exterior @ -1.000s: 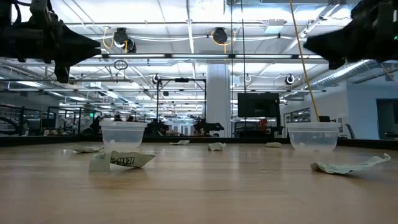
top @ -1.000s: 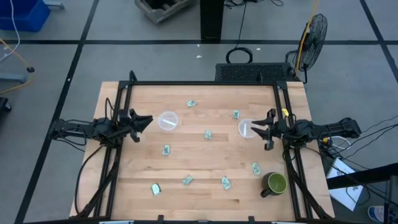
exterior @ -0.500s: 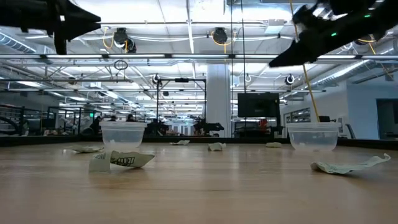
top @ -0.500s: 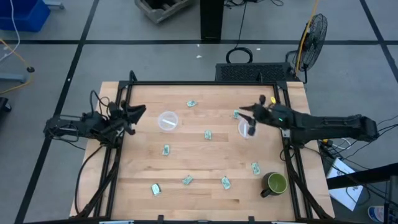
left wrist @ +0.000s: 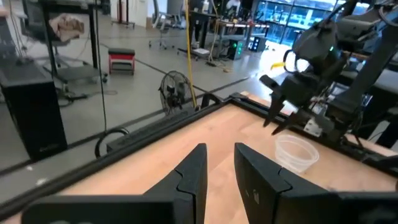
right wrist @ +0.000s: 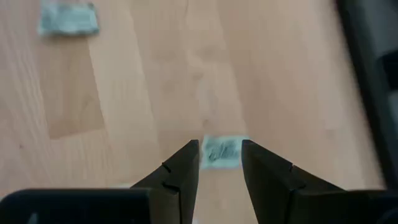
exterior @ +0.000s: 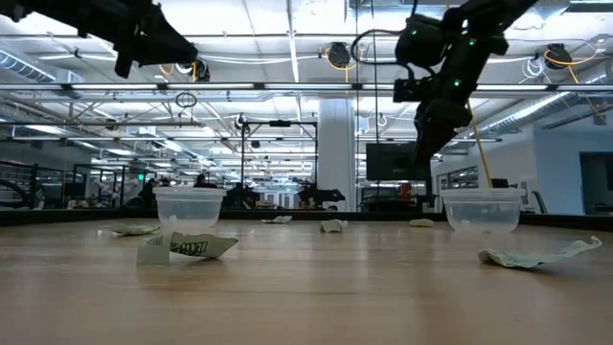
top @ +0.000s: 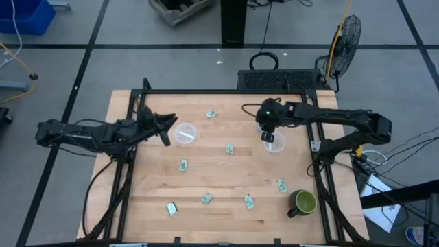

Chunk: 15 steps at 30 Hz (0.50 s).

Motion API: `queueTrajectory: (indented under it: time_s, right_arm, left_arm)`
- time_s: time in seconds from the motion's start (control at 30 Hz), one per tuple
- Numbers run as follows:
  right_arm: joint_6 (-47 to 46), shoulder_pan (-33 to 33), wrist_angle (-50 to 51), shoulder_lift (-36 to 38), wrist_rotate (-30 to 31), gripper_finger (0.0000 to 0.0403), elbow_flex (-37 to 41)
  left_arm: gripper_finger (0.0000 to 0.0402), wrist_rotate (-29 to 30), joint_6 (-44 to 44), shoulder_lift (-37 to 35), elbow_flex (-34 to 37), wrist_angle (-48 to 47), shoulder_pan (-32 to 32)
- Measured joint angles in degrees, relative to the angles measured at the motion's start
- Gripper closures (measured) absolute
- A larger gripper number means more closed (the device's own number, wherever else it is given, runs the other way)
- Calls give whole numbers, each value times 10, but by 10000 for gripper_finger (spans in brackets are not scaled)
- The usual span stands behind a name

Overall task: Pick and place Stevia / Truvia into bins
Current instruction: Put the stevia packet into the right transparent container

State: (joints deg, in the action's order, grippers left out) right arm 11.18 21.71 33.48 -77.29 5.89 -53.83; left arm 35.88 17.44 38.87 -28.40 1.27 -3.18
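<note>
Several pale green and white sachets lie on the wooden table: one point(top: 211, 114) near the far edge, one point(top: 229, 148) in the middle, and others point(top: 206, 198) toward the near edge. Two clear cups stand upright, the left cup point(top: 185, 133) and the right cup point(top: 273, 142). My right gripper point(top: 266, 130) points down, open, above a sachet point(right wrist: 221, 152) that shows between its fingers beside the right cup. It hangs clear of the table in the low view point(exterior: 423, 144). My left gripper point(top: 164, 129) is open, level and raised, just left of the left cup.
A dark green mug point(top: 303, 202) stands at the near right corner. A black metal frame point(top: 219, 92) runs along the far edge and both sides of the table. Another sachet point(right wrist: 68, 18) lies farther off in the right wrist view. A sachet lies between the cups.
My right gripper has swung from the table's right edge toward the middle and tipped from level to pointing down over the sachet beside the right cup. My left gripper has reached from the left edge toward the left cup. No sachet or cup has moved.
</note>
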Motion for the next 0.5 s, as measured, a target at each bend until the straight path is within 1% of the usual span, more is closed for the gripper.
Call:
queueTrajectory:
  time_s: [0.1,0.27,0.4,0.5]
  right_arm:
    - [-30,0,-13,-33,0,287,-7]
    - [-41,1,-21,-96,-1,287,-7]
    - [-46,1,-31,-130,-2,287,-7]
    - [-46,4,-32,-141,-2,287,-7]
  left_arm:
    - [316,-1,8,34,0,25,0]
    - [316,-4,7,78,0,75,0]
    - [316,-5,1,93,0,102,0]
    - [316,-17,-10,93,0,110,0]
